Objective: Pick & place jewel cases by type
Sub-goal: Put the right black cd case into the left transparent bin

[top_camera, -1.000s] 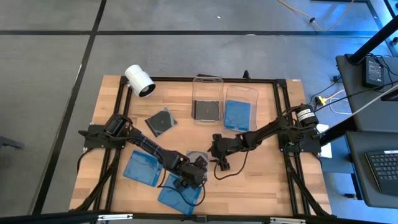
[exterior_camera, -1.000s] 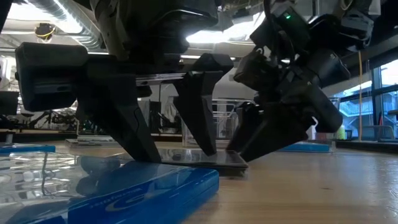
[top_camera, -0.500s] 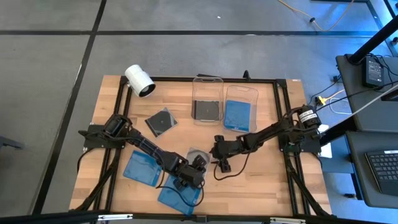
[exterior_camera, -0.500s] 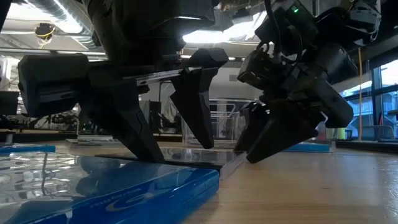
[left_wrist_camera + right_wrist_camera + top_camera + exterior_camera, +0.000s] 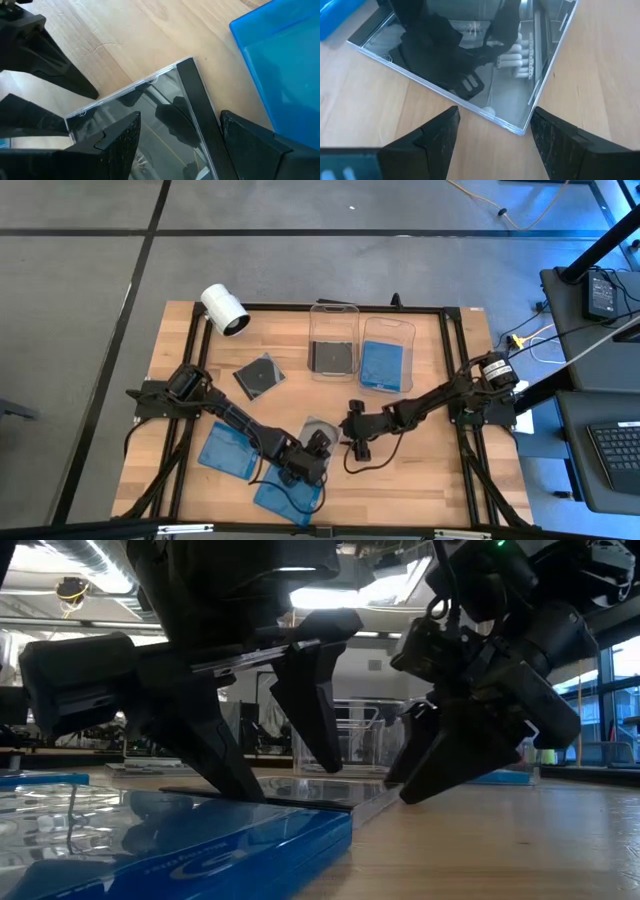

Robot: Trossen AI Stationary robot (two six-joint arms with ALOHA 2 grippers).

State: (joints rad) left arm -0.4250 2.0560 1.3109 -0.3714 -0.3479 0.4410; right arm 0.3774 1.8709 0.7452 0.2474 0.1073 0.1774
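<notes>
The left fingers (image 5: 117, 145) stand spread wide, one over the grey case (image 5: 165, 115), the other just beyond its dark spine, with nothing clamped. The left gripper (image 5: 270, 755) tilts down over this case from the table's front side, tips at board level. The case lies flat on the table (image 5: 420, 470), its near edge just beside a blue case (image 5: 200, 840).

Change: over the last second the right gripper (image 5: 445, 755) has lowered its tips toward the board at the case's far-right edge and drawn slightly away. The case has turned and shifted a little. Judgement: the nudge is finished and the grasp passes to the left arm; closing remains to be done.

The right gripper is likewise open and empty, angled down at the case's corner (image 5: 520, 127).

Beyond the case stand two tubs (image 5: 333, 315), one holding a grey case, the other a blue one; this case probably belongs in the first.
</notes>
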